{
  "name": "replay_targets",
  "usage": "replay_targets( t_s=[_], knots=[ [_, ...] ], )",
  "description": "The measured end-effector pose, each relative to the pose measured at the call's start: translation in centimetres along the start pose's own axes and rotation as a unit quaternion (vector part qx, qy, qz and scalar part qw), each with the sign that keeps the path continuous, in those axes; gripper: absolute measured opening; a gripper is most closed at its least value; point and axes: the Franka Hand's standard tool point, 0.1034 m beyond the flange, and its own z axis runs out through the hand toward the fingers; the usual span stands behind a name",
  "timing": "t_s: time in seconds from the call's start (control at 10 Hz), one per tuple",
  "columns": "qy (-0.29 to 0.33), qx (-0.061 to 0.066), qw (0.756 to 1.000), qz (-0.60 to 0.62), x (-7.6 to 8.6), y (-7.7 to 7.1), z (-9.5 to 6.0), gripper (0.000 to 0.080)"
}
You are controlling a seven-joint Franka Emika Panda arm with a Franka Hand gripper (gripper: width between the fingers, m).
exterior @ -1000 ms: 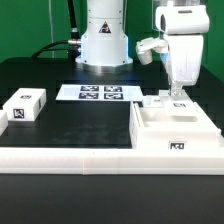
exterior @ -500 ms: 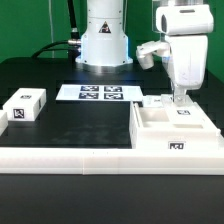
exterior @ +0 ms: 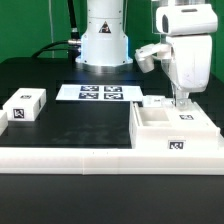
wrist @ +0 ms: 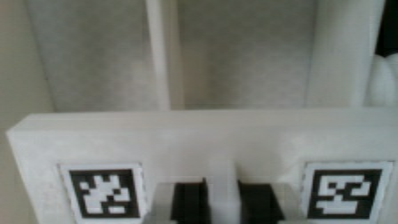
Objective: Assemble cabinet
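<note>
Since a second ago the claw (exterior: 181,102) is shifted slightly at the far wall of the cabinet (exterior: 175,132), right on the desk (exterior: 75,125); it is nearly closed. The cabinet could be tipped by a skewed grip.

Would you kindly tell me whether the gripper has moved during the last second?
Yes, the gripper has shifted slightly toward the outside camera at the cabinet, which has stayed put.
</note>
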Motion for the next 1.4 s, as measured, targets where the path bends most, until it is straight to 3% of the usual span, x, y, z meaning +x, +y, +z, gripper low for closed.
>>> replay_targets(
  t_s=[0.2, 0.3, 0.4, 0.5, 0.6, 0.7, 0.8, 1.1, 1.4],
  knots=[
    [0.000, 0.000, 1.000, 0.000, 0.0, 0.0, 0.0, 0.0071],
    [0.000, 0.000, 1.000, 0.000, 0.0, 0.0, 0.0, 0.0294],
    [0.000, 0.000, 1.000, 0.000, 0.0, 0.0, 0.0, 0.0294],
    [0.000, 0.000, 1.000, 0.000, 0.0, 0.0, 0.0, 0.0478],
    [0.000, 0.000, 1.000, 0.000, 0.0, 0.0, 0.0, 0.0612],
    [0.000, 0.000, 1.000, 0.000, 0.0, 0.0, 0.0, 0.0612],
    [0.000, 0.000, 1.000, 0.000, 0.0, 0.0, 0.0, 0.0752],
    [-0.001, 0.000, 1.000, 0.002, 0.0, -0.1, -0.1, 0.0797],
    [-0.008, -0.007, 1.000, 0.012, 0.5, -1.8, -2.7, 0.0797]
  ],
)
